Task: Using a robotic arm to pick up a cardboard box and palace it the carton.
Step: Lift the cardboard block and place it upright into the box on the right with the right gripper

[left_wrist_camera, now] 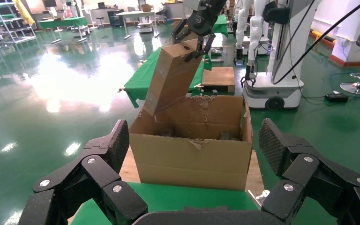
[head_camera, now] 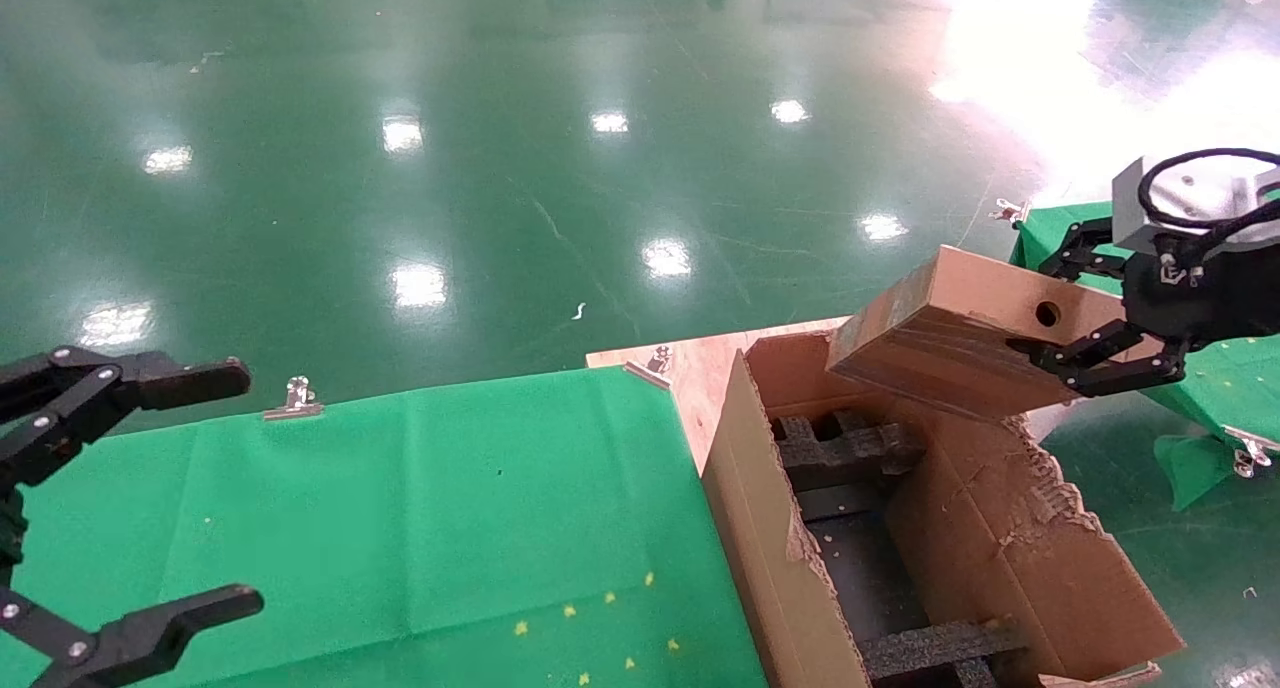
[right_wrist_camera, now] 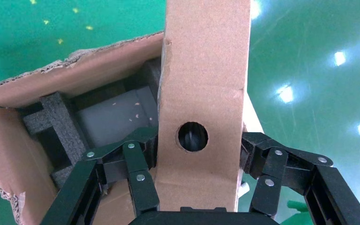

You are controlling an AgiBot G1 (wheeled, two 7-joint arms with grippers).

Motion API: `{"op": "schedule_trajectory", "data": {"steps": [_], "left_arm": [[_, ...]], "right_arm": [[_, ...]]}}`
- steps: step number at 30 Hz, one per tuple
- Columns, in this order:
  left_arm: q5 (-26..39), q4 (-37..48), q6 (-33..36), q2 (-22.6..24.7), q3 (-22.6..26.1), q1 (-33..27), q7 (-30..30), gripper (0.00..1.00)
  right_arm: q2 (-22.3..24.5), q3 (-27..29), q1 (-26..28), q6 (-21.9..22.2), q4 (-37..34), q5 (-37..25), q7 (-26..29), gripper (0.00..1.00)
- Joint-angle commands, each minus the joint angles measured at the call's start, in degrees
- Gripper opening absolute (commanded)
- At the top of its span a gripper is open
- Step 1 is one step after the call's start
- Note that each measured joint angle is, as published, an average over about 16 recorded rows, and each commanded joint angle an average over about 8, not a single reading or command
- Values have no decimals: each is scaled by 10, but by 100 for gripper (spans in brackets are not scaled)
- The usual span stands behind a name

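My right gripper [head_camera: 1065,308] is shut on the cardboard box [head_camera: 960,333], a small flat brown box with a round hole in its narrow side. It holds the box tilted above the far end of the carton [head_camera: 760,528], whose black foam inserts [head_camera: 845,448] show inside. In the right wrist view the box [right_wrist_camera: 204,84] stands between the fingers [right_wrist_camera: 138,180] over the carton's [right_wrist_camera: 70,75] open top. The left wrist view shows the box [left_wrist_camera: 171,77] leaning down into the carton [left_wrist_camera: 192,159]. My left gripper [head_camera: 195,488] is open and empty at the near left.
A green cloth [head_camera: 400,528] covers the table left of the carton, held by silver clips [head_camera: 295,398]. A wooden board [head_camera: 700,363] lies under the carton. Another green-covered table [head_camera: 1225,378] stands at the right. The glossy green floor [head_camera: 500,168] lies beyond.
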Motion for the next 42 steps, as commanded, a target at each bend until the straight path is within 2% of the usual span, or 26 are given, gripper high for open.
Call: {"op": "schedule_trajectory", "data": {"steps": [1, 4, 7, 16, 24, 29, 35, 42], "left_arm": [[0, 0, 0, 0, 0, 0, 0, 100], [0, 0, 0, 0, 0, 0, 0, 100], [0, 0, 0, 0, 0, 0, 0, 100], [0, 0, 0, 0, 0, 0, 0, 100], [0, 0, 0, 0, 1, 0, 0, 100], [0, 0, 0, 0, 1, 0, 0, 100], [0, 0, 0, 0, 1, 0, 0, 100], [-1, 0, 0, 0, 1, 0, 1, 100]], "right_arm": [[-3, 2, 1, -1, 1, -1, -4, 0], [-2, 1, -6, 5, -6, 4, 14, 0], [2, -4, -17, 14, -16, 12, 58, 0], [20, -27, -47, 53, -22, 3, 259, 0], [42, -45, -74, 123, 15, -16, 452, 0], [57, -54, -94, 171, 60, -23, 551, 0], [72, -66, -111, 213, 118, -43, 629, 0], [87, -78, -124, 234, 161, -63, 680, 0]]}}
